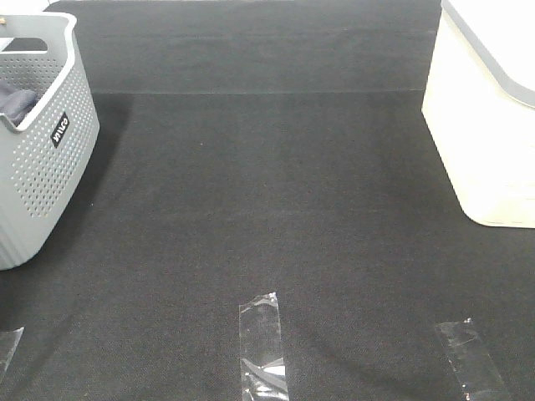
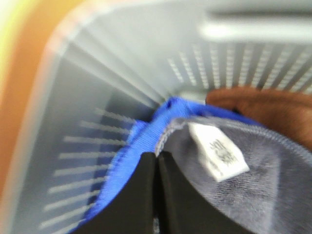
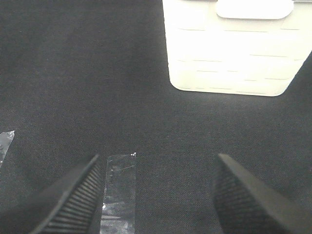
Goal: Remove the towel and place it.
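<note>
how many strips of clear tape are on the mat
3, all along the near side in the high view: left strip, mostly cut off by the frame edge; middle strip; right strip. More may lie outside the frame.

A grey perforated basket [image 1: 42, 167] is standing at the far left of the black-covered table [image 1: 267, 209], showing a dark label on its side. A white bin [image 1: 485, 142] is sitting at the far right, well apart from it. Three strips of clear tape are lying along the near edge: a middle strip [image 1: 262, 347], a right strip [image 1: 471, 359] and a left strip [image 1: 8, 344]. Inside the basket, a bright blue cloth [image 2: 146, 131] is pressing against the slotted wall, with a brown cloth [image 2: 263, 107] bunching near it.
</note>
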